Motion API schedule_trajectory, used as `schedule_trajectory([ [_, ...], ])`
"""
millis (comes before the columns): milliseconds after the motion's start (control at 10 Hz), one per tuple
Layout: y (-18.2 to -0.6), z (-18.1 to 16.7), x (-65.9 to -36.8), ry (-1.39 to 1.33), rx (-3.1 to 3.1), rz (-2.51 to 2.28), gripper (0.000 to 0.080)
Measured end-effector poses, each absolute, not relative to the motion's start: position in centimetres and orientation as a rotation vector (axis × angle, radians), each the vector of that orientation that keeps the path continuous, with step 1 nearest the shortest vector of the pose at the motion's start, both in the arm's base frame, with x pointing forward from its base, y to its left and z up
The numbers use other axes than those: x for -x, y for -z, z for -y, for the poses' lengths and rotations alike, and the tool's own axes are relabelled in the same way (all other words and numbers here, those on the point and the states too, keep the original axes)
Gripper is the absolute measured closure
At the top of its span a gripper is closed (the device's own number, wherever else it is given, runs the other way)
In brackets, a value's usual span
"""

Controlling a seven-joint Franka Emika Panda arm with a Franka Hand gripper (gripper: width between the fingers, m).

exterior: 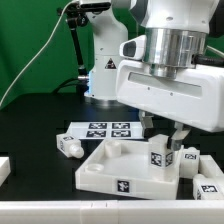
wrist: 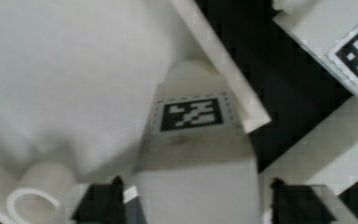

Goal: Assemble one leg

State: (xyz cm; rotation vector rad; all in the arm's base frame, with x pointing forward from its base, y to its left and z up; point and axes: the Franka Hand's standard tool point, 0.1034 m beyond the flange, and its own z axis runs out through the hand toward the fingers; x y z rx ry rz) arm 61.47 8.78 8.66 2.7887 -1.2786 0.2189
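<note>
arm: Panda reaches in from the upper part of the exterior view; its big white wrist housing fills the upper right, pointing straight down over the panel's near right corner.
counter: black surface, carries all the parts.
panel: large white square tray-like part, lying flat front and centre, raised rim, tag on its near wall.
marker board: flat white sheet with four tags, just behind the panel.
end effector: low at the panel's near right corner, fingers pointing down. In the wrist view the dark fingertips sit on either side of the leg, narrow gap on each side, open around it.
leg: chunky white peg with a tag, upright between the open fingers, at the panel's right corner. Wrist view shows its tagged body running between the pads. Whether its lower end touches the panel: can't tell.
other legs: one left of the marker board, two right of the panel, all loose on the counter.
</note>
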Motion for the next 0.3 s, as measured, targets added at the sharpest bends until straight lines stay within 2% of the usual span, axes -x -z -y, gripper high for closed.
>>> schedule_trajectory([
  [100, -8.66, -8.78, -61.47, -0.219, -2.790, 1.276, 0.0294],
  [200, -8.66, -8.78, -61.47, -0.219, -2.790, 1.274, 0.0177],
  [300, -8.66, -8.78, -61.47, -0.219, -2.791, 1.272, 0.0158],
])
